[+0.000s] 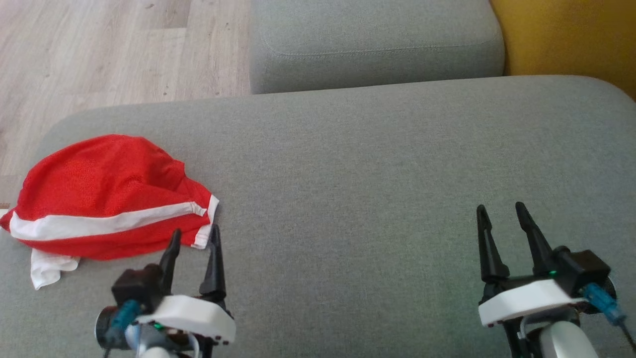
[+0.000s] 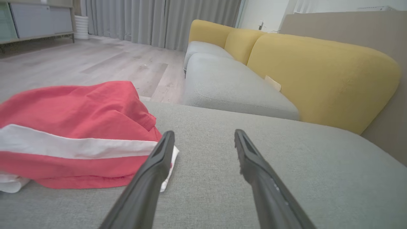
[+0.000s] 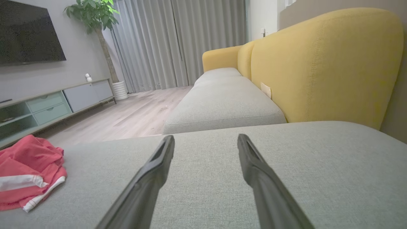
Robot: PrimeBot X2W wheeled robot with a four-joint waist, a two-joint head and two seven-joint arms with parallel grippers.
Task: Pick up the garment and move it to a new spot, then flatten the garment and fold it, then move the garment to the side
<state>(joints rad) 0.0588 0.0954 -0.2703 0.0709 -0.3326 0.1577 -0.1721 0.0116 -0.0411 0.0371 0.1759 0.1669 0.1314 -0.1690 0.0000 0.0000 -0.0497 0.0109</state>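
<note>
The garment (image 1: 104, 196) is red with a white stripe and white trim, lying crumpled at the left end of the grey sofa cushion (image 1: 377, 179). My left gripper (image 1: 195, 235) is open just in front of its right corner, fingertips at the cloth's edge, nothing between them. In the left wrist view the garment (image 2: 73, 136) lies left of the open left gripper (image 2: 203, 136). My right gripper (image 1: 499, 209) is open over bare cushion far to the right. The right wrist view has the garment (image 3: 28, 171) at far left and the right gripper (image 3: 205, 140) open.
A second grey seat cushion (image 1: 372, 44) lies beyond, with a yellow backrest (image 1: 571, 40) at the right. Wooden floor (image 1: 109, 49) drops off past the cushion's far left edge. A TV cabinet (image 3: 47, 105) and curtains stand across the room.
</note>
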